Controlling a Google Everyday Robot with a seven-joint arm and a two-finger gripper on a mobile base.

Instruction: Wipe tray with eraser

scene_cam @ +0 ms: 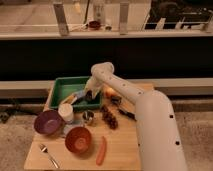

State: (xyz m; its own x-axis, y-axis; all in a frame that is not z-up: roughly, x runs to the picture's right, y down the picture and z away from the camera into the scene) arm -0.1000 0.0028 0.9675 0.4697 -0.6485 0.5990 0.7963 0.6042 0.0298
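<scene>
The green tray sits at the back left of the wooden table. My gripper is down inside the tray at its right front corner, with the white arm reaching in from the right. A small light-blue block, the eraser, shows right at the gripper's left side on the tray floor. The gripper does not hold it. A tan-yellow stick-like piece lies in the tray's front part, just left of the eraser.
In front of the tray stand a white cup, a purple bowl, an orange bowl and a small metal cup. Dark grapes, a red oblong item, a fork and an orange fruit lie nearby.
</scene>
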